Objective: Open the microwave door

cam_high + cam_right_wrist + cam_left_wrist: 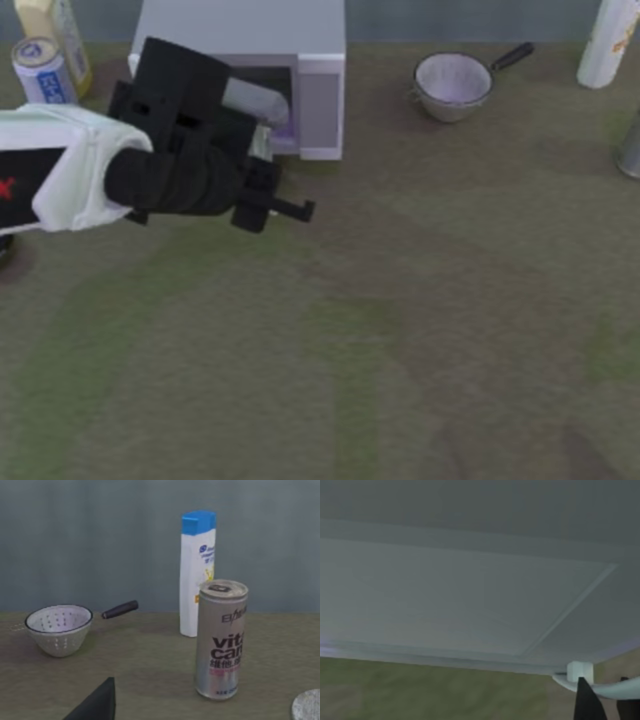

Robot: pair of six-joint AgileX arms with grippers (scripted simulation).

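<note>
Left hand (pixel 262 196), black, at the front of the microwave (pixel 240 40) standing at the tabletop's (pixel 400 330) far left, fingers closed on the handle of the partly open microwave door (pixel 470 600); right arm unseen from above.

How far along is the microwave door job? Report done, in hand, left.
Done: the microwave door stands partly ajar, purple interior showing on the microwave. In hand: the left gripper sits at the door's handle edge. Left: swinging it fully open. The right arm is out of the top view.
</note>
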